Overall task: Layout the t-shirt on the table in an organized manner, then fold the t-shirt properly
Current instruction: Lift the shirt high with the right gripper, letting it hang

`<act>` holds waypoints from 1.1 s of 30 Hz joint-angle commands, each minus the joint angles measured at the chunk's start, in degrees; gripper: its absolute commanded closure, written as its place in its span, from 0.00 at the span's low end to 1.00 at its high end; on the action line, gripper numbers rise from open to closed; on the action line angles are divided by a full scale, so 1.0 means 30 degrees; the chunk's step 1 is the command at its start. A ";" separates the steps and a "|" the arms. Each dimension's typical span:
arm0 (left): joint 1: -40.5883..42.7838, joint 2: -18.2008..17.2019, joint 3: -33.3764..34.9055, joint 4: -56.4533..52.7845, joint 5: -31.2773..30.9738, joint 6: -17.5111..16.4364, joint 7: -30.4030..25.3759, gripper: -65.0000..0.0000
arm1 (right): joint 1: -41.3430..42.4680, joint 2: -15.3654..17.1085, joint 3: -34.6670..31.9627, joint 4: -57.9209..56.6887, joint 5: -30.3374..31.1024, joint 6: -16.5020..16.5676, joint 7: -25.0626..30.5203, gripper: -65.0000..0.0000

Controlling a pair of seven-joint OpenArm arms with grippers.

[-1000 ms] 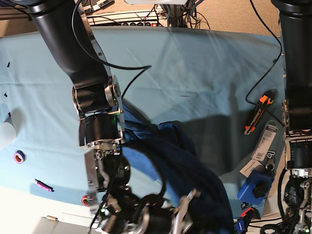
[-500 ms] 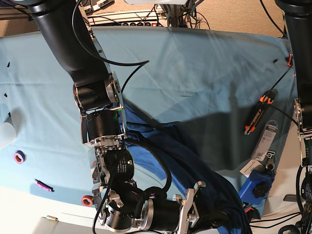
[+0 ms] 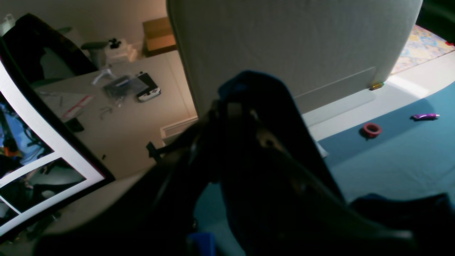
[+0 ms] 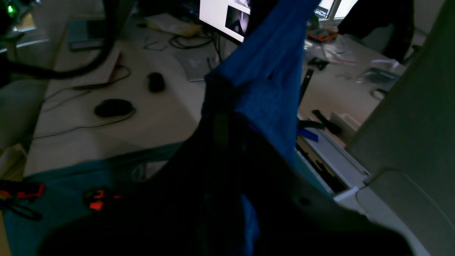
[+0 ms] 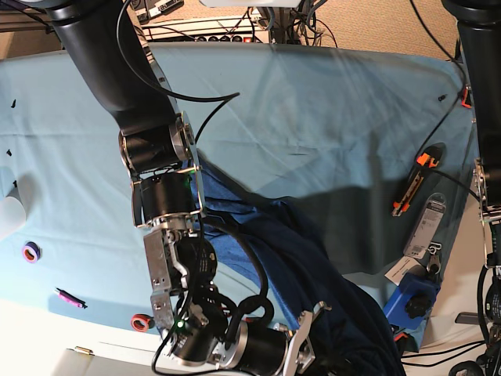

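Since a moment ago, both arms have moved only a little, holding the t-shirt point(image 5: 313, 274) up between them. The right tool point(image 4: 227, 103) is clamping blue fabric, lifted off the surface point(image 5: 329, 117). The left tool point(image 3: 245, 106) is likewise closed on the dark cloth. The garment's remainder is draping near the surface's near edge, toward its right corner.

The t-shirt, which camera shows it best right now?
The base view: the t-shirt drapes across the table. The right wrist view shows only a hanging blue fold; the left wrist view shows only a dark, shadowed strip.
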 commanded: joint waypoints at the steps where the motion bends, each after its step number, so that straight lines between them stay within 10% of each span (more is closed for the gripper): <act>1: -0.0874 -0.0321 -0.0146 0.0284 -0.0197 0.0007 -0.0619 1.00 | 0.0517 -0.0095 0.0066 0.0277 0.0000 -0.0032 0.0721 1.00; 8: -0.0641 -0.1027 -0.0146 0.0284 -0.0270 0.0007 -0.0488 1.00 | -0.0583 0.1566 0.0036 0.0277 -0.5923 -0.0032 0.3993 1.00; 17: -0.0277 -0.1093 -0.0146 0.0284 -0.0270 -0.0007 -0.0495 1.00 | -0.0627 0.3810 -0.0554 0.0262 -0.7825 -0.0032 0.4342 1.00; 25: -0.0248 -0.1093 -0.0146 0.0284 -0.0153 0.0000 -0.0488 1.00 | -0.0627 0.3169 -0.9770 0.0262 -1.0149 -0.0032 0.4226 1.00; 33: -0.0255 -0.1086 -0.0138 0.0284 -0.0044 0.0000 -0.0495 1.00 | -0.0860 -0.0124 -1.3027 0.0401 -1.1868 -0.3585 0.4634 1.00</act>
